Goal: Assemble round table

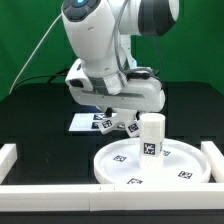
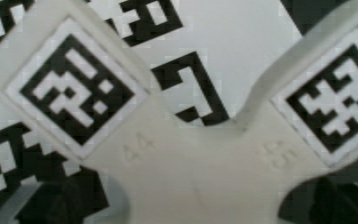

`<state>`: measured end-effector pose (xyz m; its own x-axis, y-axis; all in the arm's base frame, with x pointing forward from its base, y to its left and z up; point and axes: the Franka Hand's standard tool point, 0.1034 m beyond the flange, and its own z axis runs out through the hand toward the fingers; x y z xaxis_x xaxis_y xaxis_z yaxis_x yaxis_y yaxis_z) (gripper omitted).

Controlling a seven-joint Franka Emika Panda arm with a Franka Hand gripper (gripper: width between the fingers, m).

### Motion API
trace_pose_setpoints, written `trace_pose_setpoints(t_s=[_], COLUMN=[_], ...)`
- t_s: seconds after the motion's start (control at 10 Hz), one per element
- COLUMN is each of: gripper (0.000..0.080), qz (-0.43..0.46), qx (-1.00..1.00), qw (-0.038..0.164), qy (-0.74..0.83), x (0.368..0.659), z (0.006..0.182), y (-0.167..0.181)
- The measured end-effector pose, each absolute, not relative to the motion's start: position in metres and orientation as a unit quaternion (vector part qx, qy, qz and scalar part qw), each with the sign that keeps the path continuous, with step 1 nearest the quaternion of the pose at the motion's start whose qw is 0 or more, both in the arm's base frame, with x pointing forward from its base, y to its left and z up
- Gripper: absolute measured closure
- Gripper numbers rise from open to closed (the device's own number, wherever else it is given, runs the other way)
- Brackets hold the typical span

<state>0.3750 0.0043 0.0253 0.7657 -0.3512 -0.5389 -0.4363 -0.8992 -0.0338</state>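
My jaws are spread, and the cross-shaped base (image 2: pixel 194 165) lies directly beneath them.

A big round white plastic disc (image 1: pixel 110 170) with a raised rim lies on the black table (image 1: pixel 30 120). A short white plastic leg (image 1: pixel 151 135), round like a can, stands upright in its middle. Behind it, the white robot arm's gripper (image 1: pixel 118 116) hangs low over a small white tagged part (image 1: pixel 104 124).
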Motion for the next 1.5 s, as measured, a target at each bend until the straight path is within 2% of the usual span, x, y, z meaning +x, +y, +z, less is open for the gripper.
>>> trace_pose_setpoints(t_s=[0.4,0.6,1.1,1.2,1.3,1.5], gripper=[0.0150,0.0360,0.0360,0.0360,0.0360,0.0357], qz=[0.275,0.275,0.275,0.290,0.287,0.282], qx=[-0.935,-0.935,-0.935,-0.933,-0.934,-0.934], qw=[0.077,0.077,0.078,0.079,0.092,0.112], qy=[0.211,0.211,0.211,0.198,0.192,0.188], x=[0.371,0.371,0.371,0.376,0.390,0.407], z=[0.023,0.023,0.024,0.042,0.065,0.097], y=[0.006,0.005,0.006,0.009,0.012,0.013])
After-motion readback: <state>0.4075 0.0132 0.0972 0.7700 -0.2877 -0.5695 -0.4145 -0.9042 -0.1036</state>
